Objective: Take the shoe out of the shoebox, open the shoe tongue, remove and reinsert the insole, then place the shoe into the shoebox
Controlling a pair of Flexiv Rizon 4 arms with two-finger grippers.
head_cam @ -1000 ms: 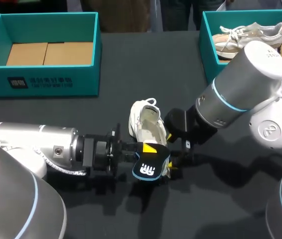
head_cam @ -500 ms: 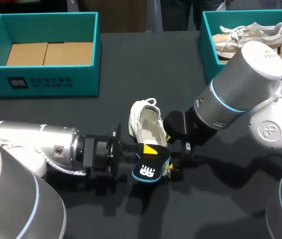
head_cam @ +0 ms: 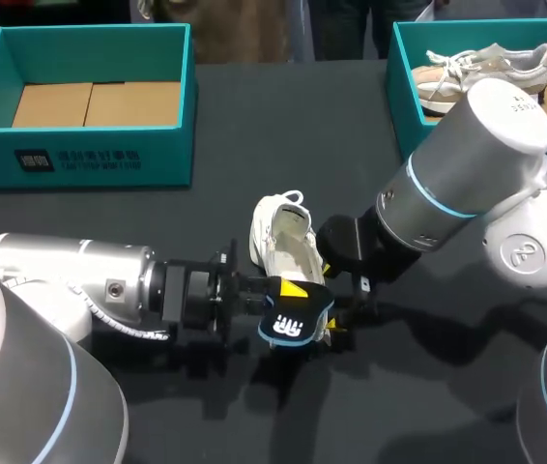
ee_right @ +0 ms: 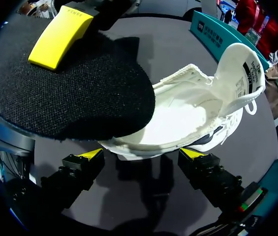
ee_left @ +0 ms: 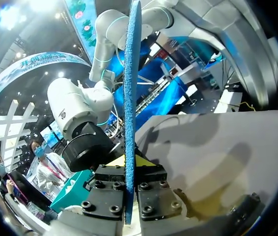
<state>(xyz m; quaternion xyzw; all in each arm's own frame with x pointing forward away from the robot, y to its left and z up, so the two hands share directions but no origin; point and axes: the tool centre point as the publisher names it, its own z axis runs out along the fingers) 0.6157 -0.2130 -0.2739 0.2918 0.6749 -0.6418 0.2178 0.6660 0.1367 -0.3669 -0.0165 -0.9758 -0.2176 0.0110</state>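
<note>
A white shoe (head_cam: 286, 237) lies on the black table, its opening facing up and no insole inside (ee_right: 188, 110). My left gripper (head_cam: 286, 293) is shut on the insole (head_cam: 295, 322), black on top and blue beneath, holding it over the shoe's heel end. In the left wrist view the insole (ee_left: 129, 98) stands edge-on between the left gripper (ee_left: 129, 162) fingers. My right gripper (head_cam: 337, 300) is open at the shoe's heel. In the right wrist view its gripper (ee_right: 142, 154) straddles the sole, with the insole (ee_right: 75, 93) overhanging beside it.
A teal shoebox (head_cam: 88, 155) with a bare cardboard bottom stands at the back left. Another teal shoebox (head_cam: 404, 87) at the back right holds a beige shoe (head_cam: 486, 66). My right arm's big elbow (head_cam: 476, 155) hangs over the table's right side.
The insole in the left gripper has tilted slightly and edged toward the shoe. The right arm and shoe have stayed put.
</note>
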